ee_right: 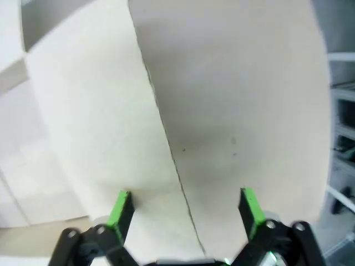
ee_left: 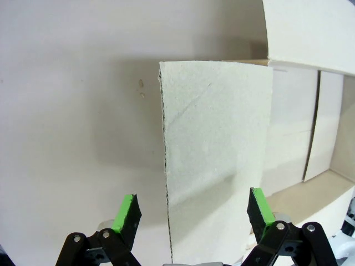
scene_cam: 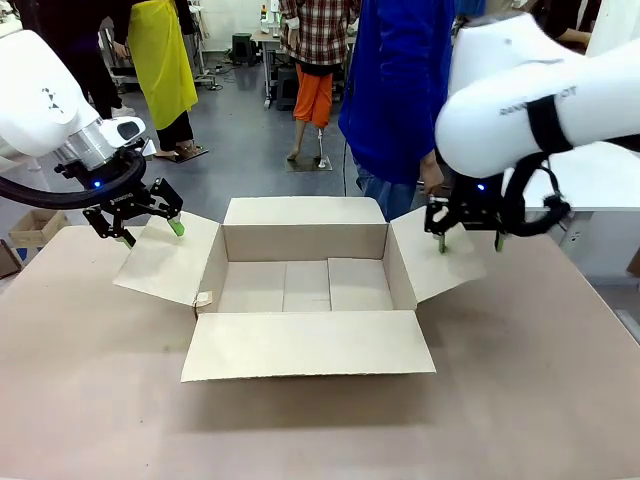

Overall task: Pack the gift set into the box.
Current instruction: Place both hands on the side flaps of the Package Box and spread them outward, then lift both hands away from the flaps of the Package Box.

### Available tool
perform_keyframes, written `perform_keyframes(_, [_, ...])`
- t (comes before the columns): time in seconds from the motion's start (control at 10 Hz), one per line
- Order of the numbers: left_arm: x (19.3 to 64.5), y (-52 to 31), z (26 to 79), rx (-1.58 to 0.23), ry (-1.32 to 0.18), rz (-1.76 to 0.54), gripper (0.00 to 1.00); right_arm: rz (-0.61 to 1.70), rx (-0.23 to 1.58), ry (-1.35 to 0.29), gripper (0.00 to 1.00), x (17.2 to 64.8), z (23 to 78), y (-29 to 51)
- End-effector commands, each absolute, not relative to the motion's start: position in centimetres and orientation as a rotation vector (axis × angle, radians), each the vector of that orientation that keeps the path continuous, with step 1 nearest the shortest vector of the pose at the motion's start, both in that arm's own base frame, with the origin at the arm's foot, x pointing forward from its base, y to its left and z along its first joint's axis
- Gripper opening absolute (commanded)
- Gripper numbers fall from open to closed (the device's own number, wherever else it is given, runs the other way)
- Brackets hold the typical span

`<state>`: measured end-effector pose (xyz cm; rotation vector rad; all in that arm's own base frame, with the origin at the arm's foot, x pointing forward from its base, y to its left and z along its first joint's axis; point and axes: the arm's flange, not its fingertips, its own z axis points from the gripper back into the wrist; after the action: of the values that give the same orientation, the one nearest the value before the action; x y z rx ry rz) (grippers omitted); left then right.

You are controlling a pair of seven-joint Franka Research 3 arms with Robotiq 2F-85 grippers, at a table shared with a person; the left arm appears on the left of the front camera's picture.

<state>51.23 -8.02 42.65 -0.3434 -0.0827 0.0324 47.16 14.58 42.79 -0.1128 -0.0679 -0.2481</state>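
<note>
So far nothing's packed, I'd say: box (scene_cam: pixel 305 242) sits mid counter (scene_cam: pixel 90 400), all 4 flaps splayed, inside bare. L hand (scene_cam: pixel 150 232) hangs spread over L flap (scene_cam: pixel 165 262), R hand (scene_cam: pixel 470 243) spread over R flap (scene_cam: pixel 440 258), both holding nothing. Whole packing job's left. Front flap (scene_cam: pixel 305 345) hides the near inside wall; R wrist view's blurry.

Little can be read here. The right arm (scene_cam: pixel 500 110) carries faint grey lettering along its white shell, partly crossed by a black strap; only the last letters, seemingly "OT", can be made out. The left arm (scene_cam: pixel 40 90) has small dark marks on its shell, too blurred to read. A small pale tag (scene_cam: pixel 203 297) sits at the box's (scene_cam: pixel 300 345) left front corner, its print too small to tell.
</note>
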Motion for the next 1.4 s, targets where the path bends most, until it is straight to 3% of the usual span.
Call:
perform_keyframes(0.0, [51.1,-8.0,42.9,-0.331,-0.088,0.041,1.0,-0.182,0.064,-0.063,1.0,46.8,39.5,13.8])
perform_keyframes(0.1, [51.1,-8.0,42.9,-0.331,-0.088,0.041,1.0,-0.248,-0.113,-0.068,1.0,47.2,42.8,14.6])
perform_keyframes(1.3, [51.1,-8.0,42.9,-0.331,-0.088,0.041,1.0,-0.248,-0.113,-0.068,1.0,47.2,42.8,14.6])
